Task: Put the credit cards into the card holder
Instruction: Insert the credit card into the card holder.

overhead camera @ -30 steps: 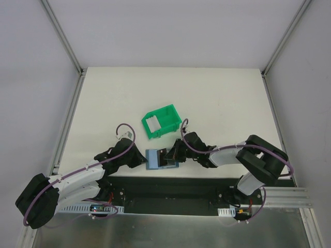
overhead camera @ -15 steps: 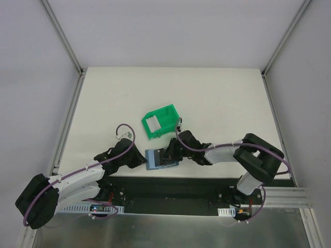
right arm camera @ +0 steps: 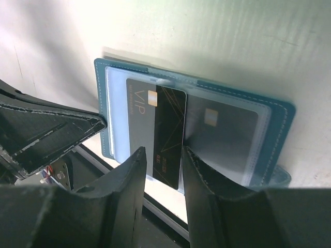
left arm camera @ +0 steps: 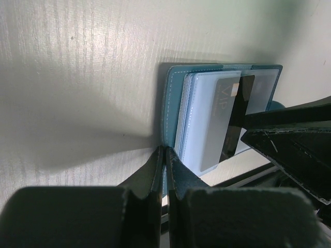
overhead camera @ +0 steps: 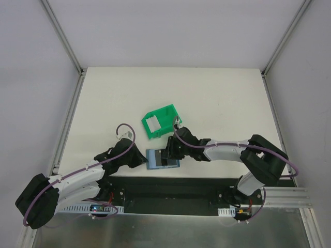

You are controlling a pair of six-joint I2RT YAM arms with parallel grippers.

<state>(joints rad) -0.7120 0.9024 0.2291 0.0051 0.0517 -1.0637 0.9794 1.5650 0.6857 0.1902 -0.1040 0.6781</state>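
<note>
The teal-blue card holder (overhead camera: pixel 155 158) lies open at the table's near edge, clear pockets up. My left gripper (overhead camera: pixel 140 159) is shut on its left edge, as the left wrist view (left arm camera: pixel 165 151) shows on the holder (left arm camera: pixel 173 98). A dark card (right arm camera: pixel 168 132) marked VIP sits half under the left clear pocket, its right half bare; it also shows in the left wrist view (left arm camera: pixel 237 121). A dark grey card (right arm camera: pixel 220 134) sits in the right pocket. My right gripper (right arm camera: pixel 163 152) is open over the dark card's near end, a finger on each side. No tan-gold card shows.
A green plastic bin (overhead camera: pixel 161 122) stands just behind the card holder, close to my right wrist. The black base rail (overhead camera: pixel 170 186) runs right under the holder's near edge. Pale tabletop (overhead camera: pixel 217 98) stretches behind and to both sides.
My right gripper has opened partway and turned a little over the card holder. My left arm has not moved.
</note>
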